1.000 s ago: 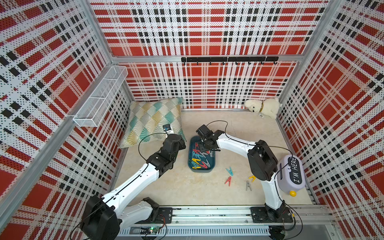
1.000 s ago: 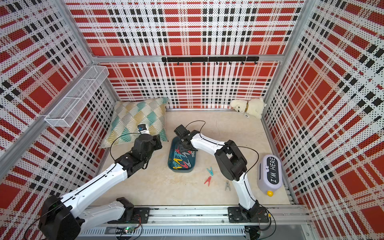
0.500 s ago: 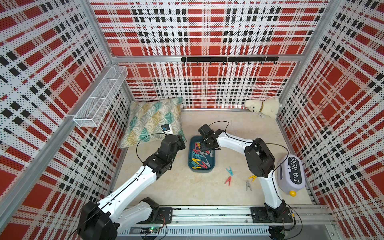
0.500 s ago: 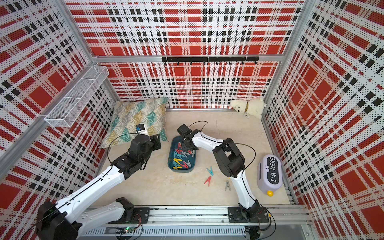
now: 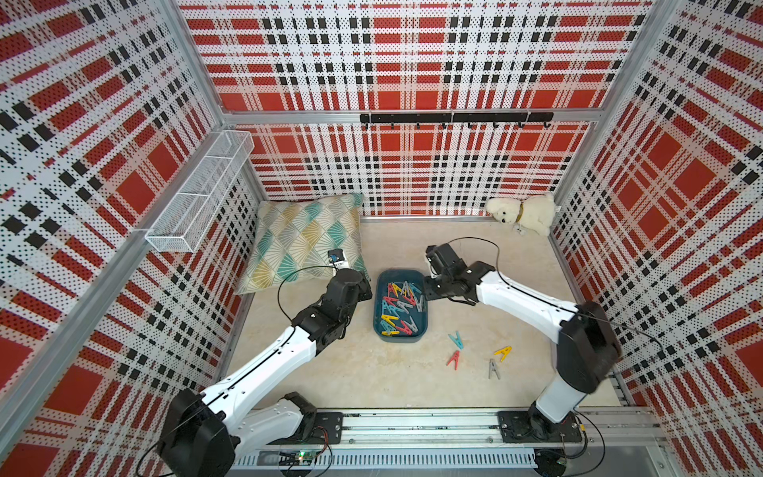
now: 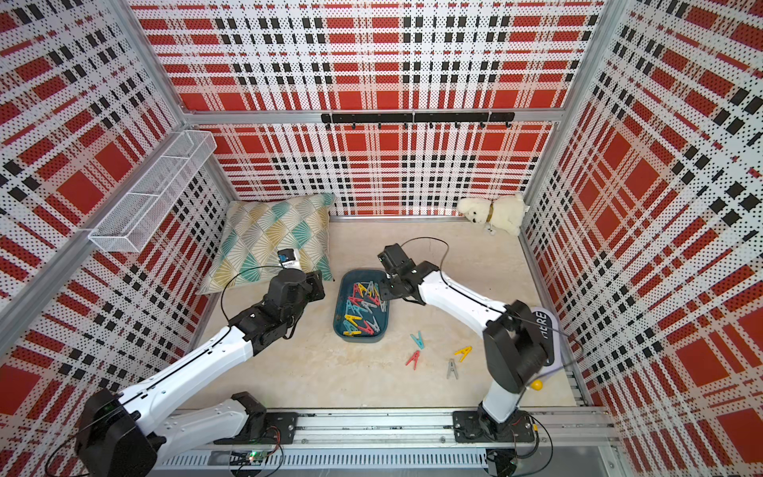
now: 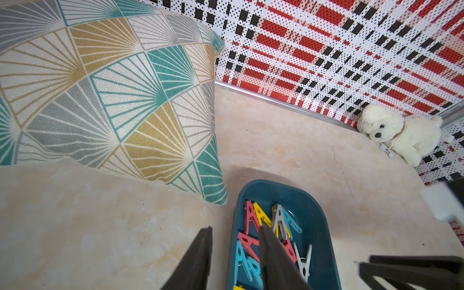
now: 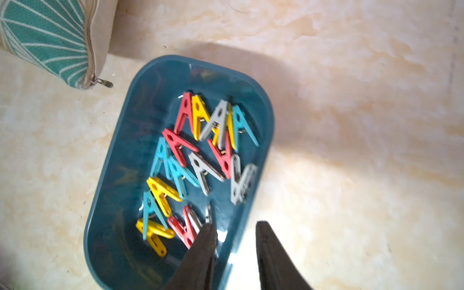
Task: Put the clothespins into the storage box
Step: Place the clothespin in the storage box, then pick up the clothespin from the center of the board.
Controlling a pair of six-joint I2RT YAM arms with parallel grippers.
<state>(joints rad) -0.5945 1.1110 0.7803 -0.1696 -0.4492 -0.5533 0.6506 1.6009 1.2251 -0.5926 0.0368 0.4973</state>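
Observation:
The teal storage box (image 5: pixel 398 339) (image 6: pixel 359 338) lies mid-floor and holds several clothespins (image 5: pixel 398 303) in red, yellow, blue and grey. To its right, loose on the floor, lie a blue clothespin (image 5: pixel 456 340), a red one (image 5: pixel 453 359), a yellow one (image 5: pixel 503 352) and a grey one (image 5: pixel 494 369). My left gripper (image 7: pixel 235 228) is open and empty, its fingers in the air to the left of the box, high above the floor. My right gripper (image 8: pixel 235 224) is open and empty over the box's right wall (image 8: pixel 266 140). A grey clothespin (image 8: pixel 242 184) leans against that wall.
A patterned pillow (image 5: pixel 305 239) lies just behind and left of the box. A white plush dog (image 5: pixel 522 214) sits in the far right corner. A white wire basket (image 5: pixel 198 194) hangs on the left wall. A white lettered object (image 6: pixel 541 326) stands behind my right arm.
My right gripper has opened from shut and drawn back to the right, from over the box to its right wall. My left arm has barely moved.

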